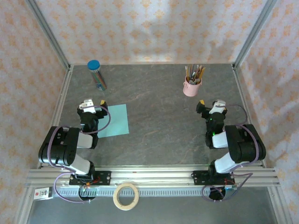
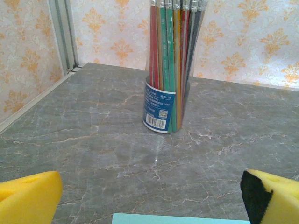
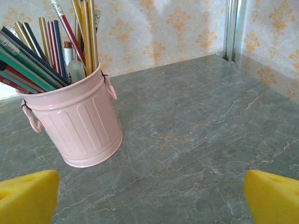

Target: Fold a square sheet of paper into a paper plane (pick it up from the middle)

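The square sheet of paper (image 1: 114,120), light turquoise, lies flat and unfolded on the grey table, left of centre. My left gripper (image 1: 93,103) hovers at the sheet's far-left corner, open and holding nothing. In the left wrist view its yellow fingertips (image 2: 28,198) stand wide apart, and the paper's far edge (image 2: 180,219) shows low between them. My right gripper (image 1: 210,103) is open and empty over bare table on the right, far from the paper. Its yellow fingertips (image 3: 275,198) are wide apart in the right wrist view.
A clear tube of coloured pencils (image 1: 96,73) (image 2: 172,65) stands beyond the left gripper. A pink bucket of pens and pencils (image 1: 192,86) (image 3: 74,123) stands beyond the right gripper. A roll of tape (image 1: 126,196) lies in front of the arm rail. Patterned walls enclose the table.
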